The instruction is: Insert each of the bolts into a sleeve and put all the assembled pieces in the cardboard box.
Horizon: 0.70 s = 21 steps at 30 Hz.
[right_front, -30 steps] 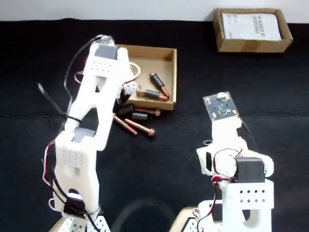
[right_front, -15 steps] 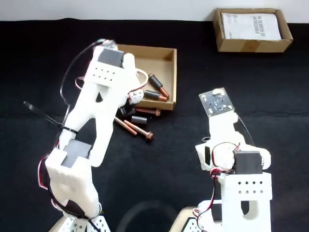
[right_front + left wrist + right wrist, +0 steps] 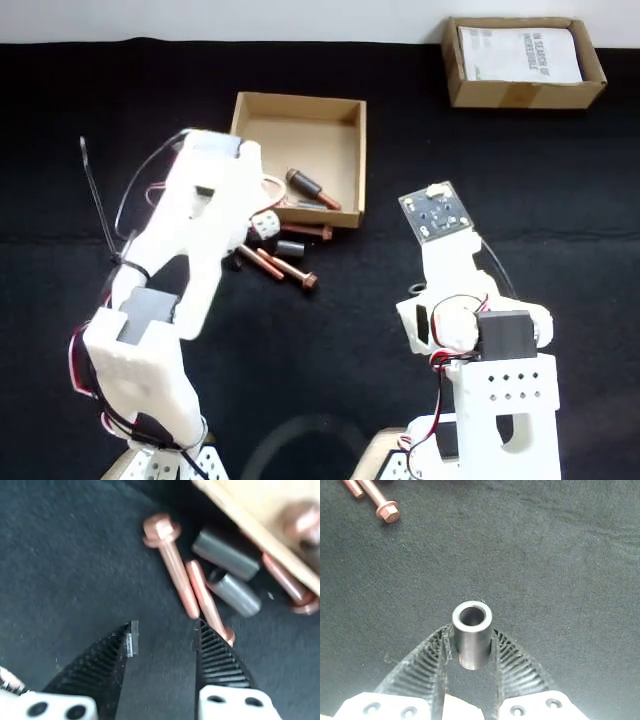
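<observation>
your left gripper point(image 3: 165, 628) gapes open over the copper-coloured hex-head bolts point(image 3: 172, 565) just beside the shallow brown cardboard box point(image 3: 300, 135), while your right gripper point(image 3: 471, 636), well apart from it, clamps a short grey metal sleeve point(image 3: 471, 627).

Looks like a robotics lab or hobby workshop: a bench point(image 3: 560, 180) under black cloth, two white printed arms point(image 3: 190, 230) with bare wiring, loose copper bolts point(image 3: 285, 267), a cardboard box point(image 3: 362, 160), plain white wall point(image 3: 300, 18).
</observation>
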{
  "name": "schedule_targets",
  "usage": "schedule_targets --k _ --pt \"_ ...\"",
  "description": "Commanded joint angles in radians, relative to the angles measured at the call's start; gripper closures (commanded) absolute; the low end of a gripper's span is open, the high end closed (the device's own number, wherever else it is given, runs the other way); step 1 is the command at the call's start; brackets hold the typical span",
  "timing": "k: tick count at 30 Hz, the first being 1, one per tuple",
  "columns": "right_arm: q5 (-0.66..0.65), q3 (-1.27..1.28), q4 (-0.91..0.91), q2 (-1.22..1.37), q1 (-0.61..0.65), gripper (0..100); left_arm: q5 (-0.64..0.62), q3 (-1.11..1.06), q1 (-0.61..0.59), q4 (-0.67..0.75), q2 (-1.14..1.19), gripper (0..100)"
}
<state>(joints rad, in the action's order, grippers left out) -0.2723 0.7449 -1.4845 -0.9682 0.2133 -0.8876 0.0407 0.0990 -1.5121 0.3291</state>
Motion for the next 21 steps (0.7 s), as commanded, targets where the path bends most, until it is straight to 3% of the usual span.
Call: schedule_targets --k 1,16,21 --pt "-0.011 -0.013 0.007 0.004 0.008 99.1 -0.006 -0.047 -0.038 0.081 -0.053 83" --pt "-0.043 -0.01 0.008 0.004 0.008 99.1 -0.006 -0.202 -0.059 0.351 -0.053 83" --pt "-0.043 -0.007 0.016 0.004 0.008 99.1 -0.006 -0.24 -0.059 0.413 -0.053 91"
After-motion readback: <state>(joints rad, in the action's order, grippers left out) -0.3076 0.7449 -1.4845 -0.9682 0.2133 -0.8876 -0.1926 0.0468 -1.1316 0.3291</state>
